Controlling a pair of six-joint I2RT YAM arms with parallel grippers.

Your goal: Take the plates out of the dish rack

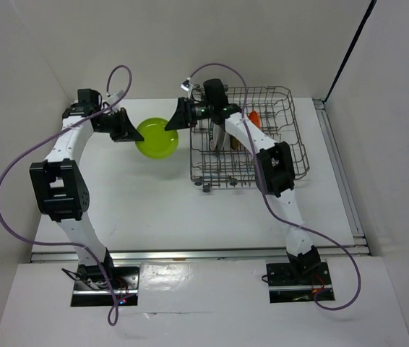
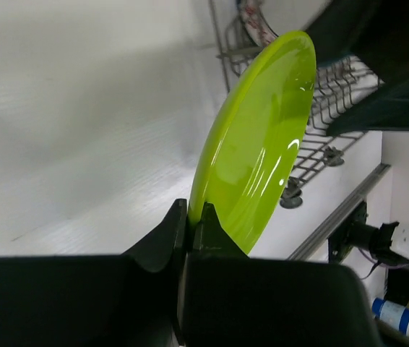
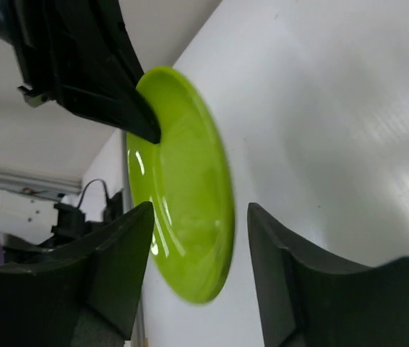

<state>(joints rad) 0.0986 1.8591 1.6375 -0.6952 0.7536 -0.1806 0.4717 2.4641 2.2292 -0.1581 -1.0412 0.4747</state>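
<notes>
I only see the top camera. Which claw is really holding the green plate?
Observer: The left wrist camera shows the left claw shut on the green plate, pinching its rim.
Operator: What about the other one?
Observer: On its own wrist camera the right claw is open around the plate, not squeezing it.
Operator: Are any plates hiding behind that arm?
Observer: Yes. A white plate with a dark patterned rim stands in the rack.
</notes>
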